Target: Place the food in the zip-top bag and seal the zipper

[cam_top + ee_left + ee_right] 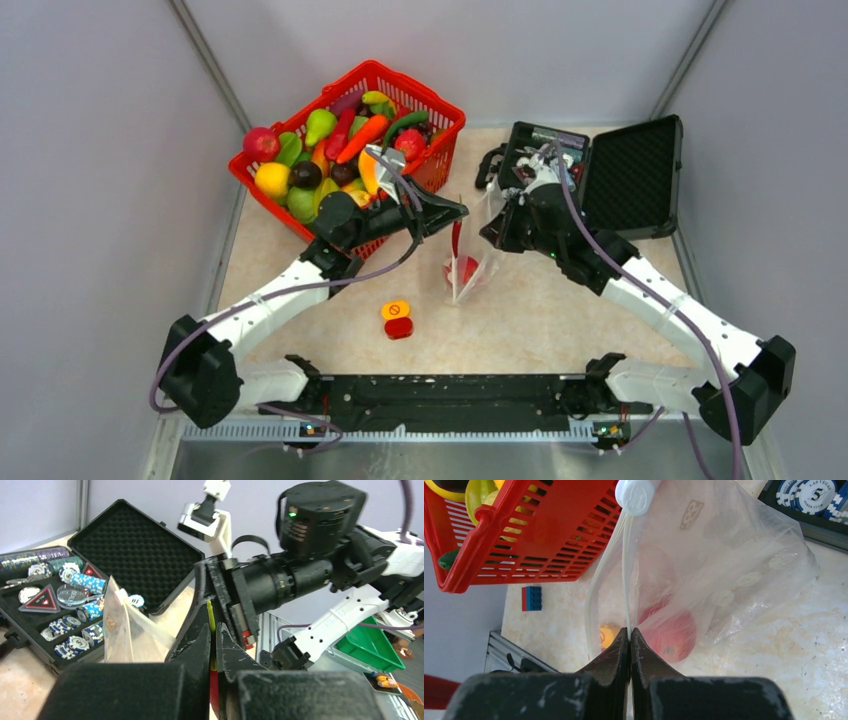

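While upright, zip-top bag (744, 545) with red food (674, 637)

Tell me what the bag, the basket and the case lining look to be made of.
Bag: thin clear soft plastic, glossy; it crinkles and red food shows through.
Basket: rigid red moulded plastic, smooth, with slotted walls.
Case lining: probably black foam, matte, with an egg-crate dimple pattern.
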Robot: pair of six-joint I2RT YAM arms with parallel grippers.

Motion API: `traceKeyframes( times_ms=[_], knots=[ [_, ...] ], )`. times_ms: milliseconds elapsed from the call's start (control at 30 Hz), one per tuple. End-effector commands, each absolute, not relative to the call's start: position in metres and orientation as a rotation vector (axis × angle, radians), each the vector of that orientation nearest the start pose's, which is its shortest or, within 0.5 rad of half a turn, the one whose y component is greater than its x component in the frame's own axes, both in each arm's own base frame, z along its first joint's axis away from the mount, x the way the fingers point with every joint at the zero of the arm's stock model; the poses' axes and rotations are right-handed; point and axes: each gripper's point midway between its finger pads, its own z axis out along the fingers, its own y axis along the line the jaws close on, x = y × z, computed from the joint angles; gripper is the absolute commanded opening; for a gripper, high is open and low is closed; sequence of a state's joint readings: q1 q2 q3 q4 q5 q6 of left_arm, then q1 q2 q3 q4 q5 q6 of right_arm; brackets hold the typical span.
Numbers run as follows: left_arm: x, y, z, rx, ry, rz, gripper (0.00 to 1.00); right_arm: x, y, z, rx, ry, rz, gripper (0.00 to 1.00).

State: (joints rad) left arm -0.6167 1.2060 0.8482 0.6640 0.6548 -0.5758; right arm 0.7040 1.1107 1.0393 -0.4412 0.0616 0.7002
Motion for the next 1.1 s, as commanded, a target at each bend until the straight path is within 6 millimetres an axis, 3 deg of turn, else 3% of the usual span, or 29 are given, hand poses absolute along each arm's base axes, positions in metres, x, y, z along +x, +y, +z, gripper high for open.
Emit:
traceKeyframes(
  times_ms=[0, 300, 500, 667, 767, 867, 1067],
  knots=[
    [0.251, -0.324, 0.364, 0.573, 1.258, -1.351, 0.0, 0.261, 0.243, 0.272, 0.095, 2.073, 0.871, 0.0],
    [0.275, -0.35, 0.322, 0.493, 1.4, -1.238, 0.0, 0.26, 0.248, 0.273, 0.143, 2.065, 0.926, 0.0],
    [0.284, -0.356, 0.298, 0.515, 1.477, -1.009, 0.01, 0.263, 0.248, 0.29, 0.198, 1.991, 0.985, 0.0],
    [0.291, -0.366, 0.274, 0.612, 1.606, -0.925, 0.31, 0.263, 0.246, 0.292, 0.224, 1.978, 0.991, 0.0],
    [0.288, -0.368, 0.271, 0.637, 1.619, -0.924, 0.62, 0.264, 0.244, 0.291, 0.236, 1.974, 0.986, 0.0],
    [0.279, -0.364, 0.287, 0.652, 1.577, -0.942, 0.7, 0.264, 0.243, 0.288, 0.241, 1.985, 0.972, 0.0],
    [0.262, -0.338, 0.314, 0.675, 1.541, -0.886, 0.8, 0.268, 0.235, 0.275, 0.264, 2.01, 0.921, 0.0]
  ],
)
